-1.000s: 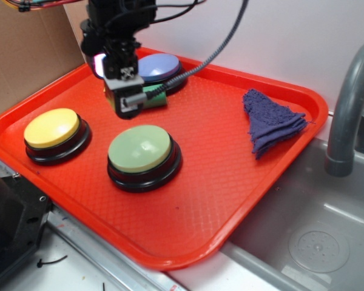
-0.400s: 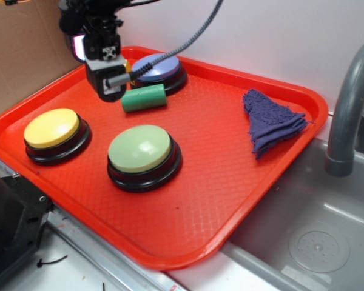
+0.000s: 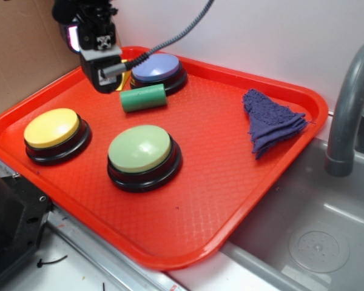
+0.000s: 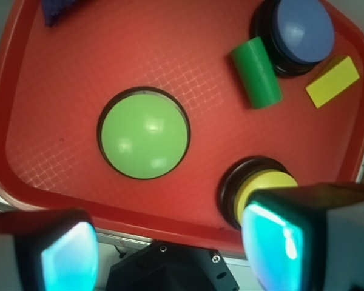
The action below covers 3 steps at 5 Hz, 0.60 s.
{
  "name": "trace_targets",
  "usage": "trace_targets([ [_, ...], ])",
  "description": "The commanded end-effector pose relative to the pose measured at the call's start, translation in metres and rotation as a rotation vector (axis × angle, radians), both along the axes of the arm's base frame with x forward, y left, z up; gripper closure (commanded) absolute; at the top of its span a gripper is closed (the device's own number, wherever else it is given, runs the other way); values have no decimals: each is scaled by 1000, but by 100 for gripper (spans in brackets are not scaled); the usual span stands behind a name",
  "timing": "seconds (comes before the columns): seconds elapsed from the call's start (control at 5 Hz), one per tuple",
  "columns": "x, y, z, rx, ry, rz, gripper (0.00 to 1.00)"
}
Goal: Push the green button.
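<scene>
Task not started: the pale-green domed plastic button (image 3: 139,148) is untouched. The hand (image 3: 103,73) hangs well apart, fingers spread, holding nothing.

The green button (image 3: 139,149) sits untouched on the red tray (image 3: 230,176).

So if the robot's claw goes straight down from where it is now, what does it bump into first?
Probably the bare red tray, near its front left edge; the gripper is not over the green button. Depth is uncertain.

Bright even light, soft shadows, glare on green button (image 4: 144,133), blurred foreground
</scene>
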<state>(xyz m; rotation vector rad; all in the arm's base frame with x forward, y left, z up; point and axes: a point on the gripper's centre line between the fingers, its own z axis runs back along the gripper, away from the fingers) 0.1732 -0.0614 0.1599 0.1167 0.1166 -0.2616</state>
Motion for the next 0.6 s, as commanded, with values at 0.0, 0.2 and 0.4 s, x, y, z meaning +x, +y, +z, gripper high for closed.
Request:
trace_targets([
  [0.0, 0, -4, 24, -21, -55, 13, 0],
  [0.2, -3, -2, 30, -28, -70, 28, 0],
  [0.4, -11, 1, 34, -73, -145, 55, 0],
])
